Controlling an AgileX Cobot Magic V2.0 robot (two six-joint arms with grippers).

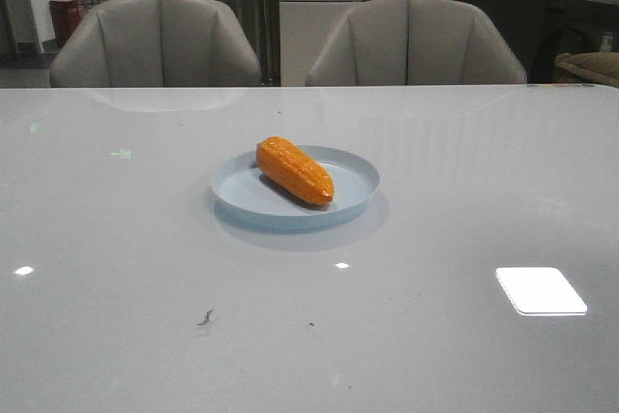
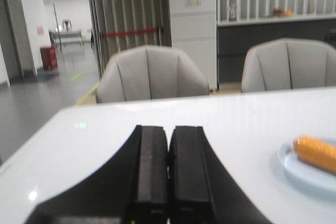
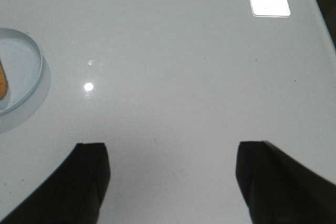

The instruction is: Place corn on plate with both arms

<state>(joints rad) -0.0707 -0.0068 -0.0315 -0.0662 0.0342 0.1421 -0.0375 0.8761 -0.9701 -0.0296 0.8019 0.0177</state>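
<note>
The orange corn [image 1: 294,170] lies on the pale blue plate [image 1: 353,196] at the middle of the table, its tapered end toward the front right. Neither arm shows in the front view. In the left wrist view my left gripper [image 2: 168,129] is shut and empty above the table, with the corn [image 2: 316,153] and plate [image 2: 299,171] off to its side. In the right wrist view my right gripper [image 3: 170,150] is open and empty over bare table, with the plate [image 3: 29,77] and a sliver of the corn [image 3: 2,83] at the picture's edge.
The white glossy table [image 1: 464,200] reflects a bright light patch [image 1: 540,290] at the front right. Two grey chairs [image 1: 155,41] stand behind the far edge. A small dark speck [image 1: 205,317] lies on the table near the front.
</note>
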